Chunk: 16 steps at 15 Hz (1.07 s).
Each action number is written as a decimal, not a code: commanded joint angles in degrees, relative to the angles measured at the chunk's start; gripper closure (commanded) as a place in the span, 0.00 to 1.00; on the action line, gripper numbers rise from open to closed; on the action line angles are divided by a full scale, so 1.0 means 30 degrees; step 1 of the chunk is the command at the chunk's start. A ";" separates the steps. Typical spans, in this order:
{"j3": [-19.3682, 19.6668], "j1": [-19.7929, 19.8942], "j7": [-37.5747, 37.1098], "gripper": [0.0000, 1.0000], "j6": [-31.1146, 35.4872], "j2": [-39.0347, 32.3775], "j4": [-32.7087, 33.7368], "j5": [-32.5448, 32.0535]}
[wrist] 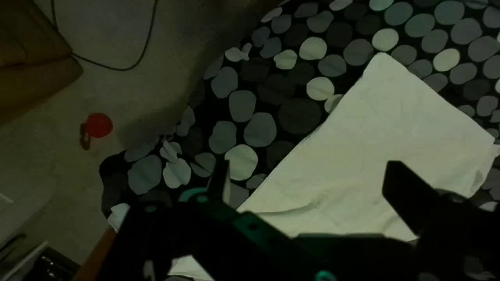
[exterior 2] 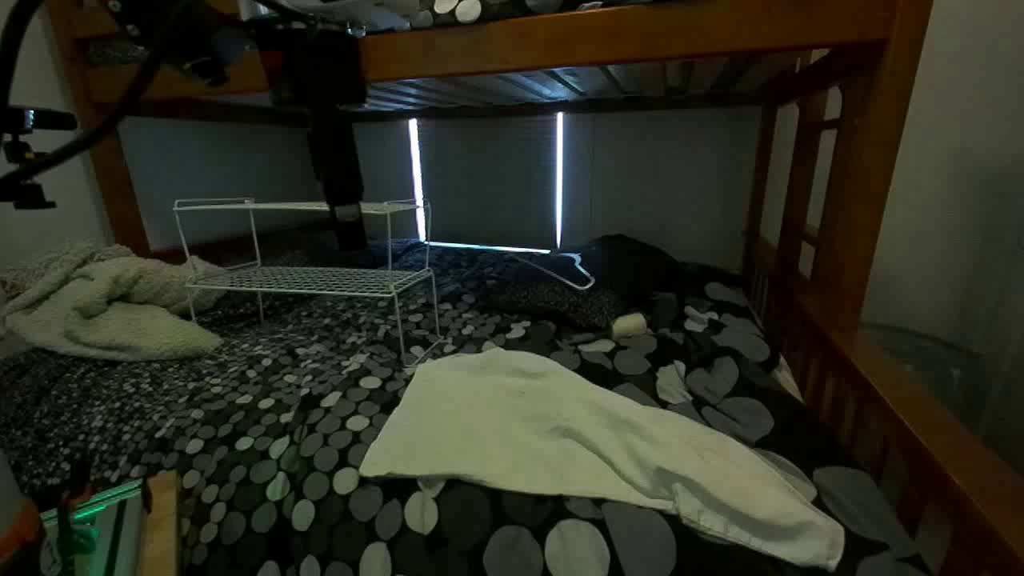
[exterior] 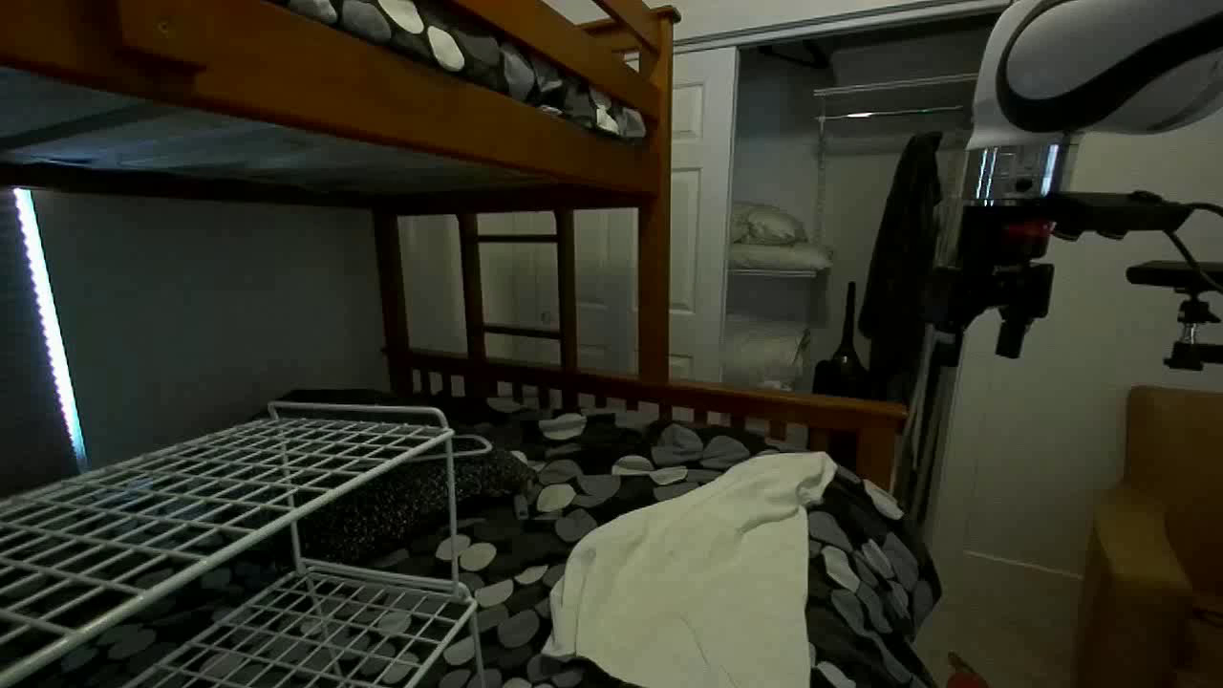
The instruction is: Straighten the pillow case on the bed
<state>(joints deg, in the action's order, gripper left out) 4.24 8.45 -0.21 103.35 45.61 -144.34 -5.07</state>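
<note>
The cream-white pillow case (exterior: 707, 583) (exterior 2: 528, 428) (wrist: 371, 136) lies on the dark pebble-print bedding of the wooden bed (exterior: 654, 287) (exterior 2: 624, 40). Its broad part is fairly flat. In an exterior view, its end toward the slatted rail is narrowed, with folds and wrinkles. My gripper (exterior: 979, 334) (exterior 2: 348, 228) is raised above the bed, apart from the cloth. In the wrist view the gripper (wrist: 308, 171) has its fingers wide apart with nothing between them. The cloth is below, and the gripper body hides part of it.
A white wire rack (exterior: 287, 449) (exterior 2: 312, 280) stands on the bed beside the cloth. A fluffy blanket (exterior 2: 104, 304), a dark pillow (exterior 2: 552, 304) and a hanger (exterior 2: 588, 280) lie there too. The upper bunk overhangs. An armchair (exterior: 1147, 516) and a red object (wrist: 99, 125) are off the bed.
</note>
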 commanded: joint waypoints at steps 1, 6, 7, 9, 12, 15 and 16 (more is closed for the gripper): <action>0.0125 -0.0169 -0.0093 0.00 -0.0063 -0.0011 0.0055 -0.0095; 0.0126 -0.0169 -0.0093 0.00 -0.0063 -0.0012 0.0055 -0.0095; 0.0049 -0.0027 -0.0142 0.00 0.1005 -0.0422 -0.0073 -0.0542; 0.0349 -0.0065 0.0195 0.00 0.2577 -0.1883 0.0134 -0.0834; 0.0726 -0.0526 0.1218 0.00 0.5717 -0.4677 0.0438 -0.0690; 0.0850 -0.1088 0.2493 0.00 0.8187 -0.7885 0.1482 -0.0095; 0.0880 -0.1293 0.2902 0.00 0.8758 -0.8912 0.1937 0.0163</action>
<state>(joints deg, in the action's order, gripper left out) 5.55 6.98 4.84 126.15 28.27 -143.36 -6.38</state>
